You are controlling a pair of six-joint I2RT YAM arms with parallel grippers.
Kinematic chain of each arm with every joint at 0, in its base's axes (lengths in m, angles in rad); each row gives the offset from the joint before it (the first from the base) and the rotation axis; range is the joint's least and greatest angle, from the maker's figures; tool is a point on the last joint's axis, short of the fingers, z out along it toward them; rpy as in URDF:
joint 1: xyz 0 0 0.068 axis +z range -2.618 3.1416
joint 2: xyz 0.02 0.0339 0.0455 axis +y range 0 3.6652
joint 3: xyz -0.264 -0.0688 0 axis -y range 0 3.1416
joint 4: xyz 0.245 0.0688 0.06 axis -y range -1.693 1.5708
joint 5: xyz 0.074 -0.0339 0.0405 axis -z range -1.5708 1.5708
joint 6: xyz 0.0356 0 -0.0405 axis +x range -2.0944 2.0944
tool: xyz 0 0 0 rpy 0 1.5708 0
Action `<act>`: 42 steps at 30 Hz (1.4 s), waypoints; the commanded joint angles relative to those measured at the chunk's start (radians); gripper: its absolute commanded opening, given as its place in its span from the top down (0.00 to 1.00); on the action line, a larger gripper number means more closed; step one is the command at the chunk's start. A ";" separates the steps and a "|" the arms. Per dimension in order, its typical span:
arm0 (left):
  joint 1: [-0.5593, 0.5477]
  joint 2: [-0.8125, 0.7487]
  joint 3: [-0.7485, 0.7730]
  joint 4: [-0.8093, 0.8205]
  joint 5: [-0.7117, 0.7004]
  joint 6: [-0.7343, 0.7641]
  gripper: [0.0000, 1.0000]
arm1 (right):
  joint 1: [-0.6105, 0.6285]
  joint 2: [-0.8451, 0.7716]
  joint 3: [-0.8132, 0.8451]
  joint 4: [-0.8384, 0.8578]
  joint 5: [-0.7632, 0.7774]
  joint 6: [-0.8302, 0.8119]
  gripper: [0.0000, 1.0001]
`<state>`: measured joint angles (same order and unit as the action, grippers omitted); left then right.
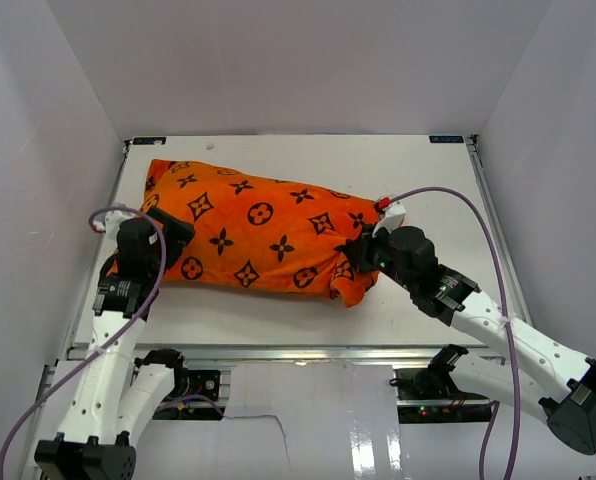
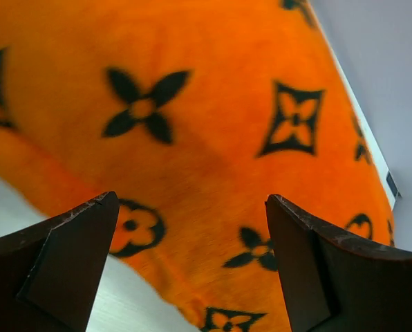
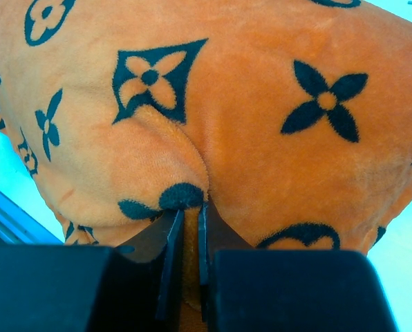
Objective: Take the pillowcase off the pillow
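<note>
Surface: flat white table (image 1: 433,180), metal rails along its left and right edges. Plain white walls (image 1: 278,60) close it in at the back and both sides. A purple cable (image 1: 458,195) loops from the right arm over the table.

Pillowcase (image 1: 248,235): bright orange plush printed with black flowers, stars and diamonds. It lies lengthwise across the middle of the table, stuffed plump, its far-left corner towards the back and its right end nearer the arms. The pillow is inside and fully covered; no white shows.

Left gripper (image 2: 192,200): fingers spread wide at the case's left end, with orange fabric filling the gap beyond the tips. Contact cannot be told.

Right gripper (image 3: 191,211): fingers drawn narrow, pinching a raised fold of fabric at the right end of the case. Only a sliver of orange shows between them.
</note>
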<state>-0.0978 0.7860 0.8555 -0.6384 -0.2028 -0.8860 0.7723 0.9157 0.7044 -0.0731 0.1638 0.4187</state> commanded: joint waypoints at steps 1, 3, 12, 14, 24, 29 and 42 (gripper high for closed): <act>0.007 -0.119 -0.058 -0.109 -0.126 -0.131 0.02 | -0.005 -0.029 -0.014 0.082 -0.009 0.011 0.92; 0.009 -0.184 -0.169 -0.127 -0.063 -0.194 0.02 | -0.005 -0.028 -0.020 0.090 -0.018 0.011 0.92; 0.009 -0.306 -0.510 0.152 -0.017 -0.444 0.10 | -0.005 -0.023 -0.023 0.096 -0.033 -0.011 0.92; 0.009 -0.307 -0.559 0.317 0.005 -0.452 0.13 | -0.004 -0.032 -0.029 0.101 -0.037 -0.011 0.92; 0.009 -0.062 -0.576 0.611 -0.107 -0.419 0.67 | -0.005 -0.081 -0.066 0.095 -0.024 -0.037 0.92; 0.009 -0.152 -0.570 0.649 -0.164 -0.392 1.00 | -0.005 -0.086 -0.062 0.090 -0.012 -0.054 0.92; 0.009 -0.303 -0.245 0.470 -0.032 -0.185 1.00 | -0.004 -0.123 0.035 0.032 -0.095 -0.044 0.92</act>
<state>-0.0937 0.4934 0.4931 -0.1944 -0.2943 -1.1450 0.7727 0.8303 0.6529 -0.0490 0.0929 0.3775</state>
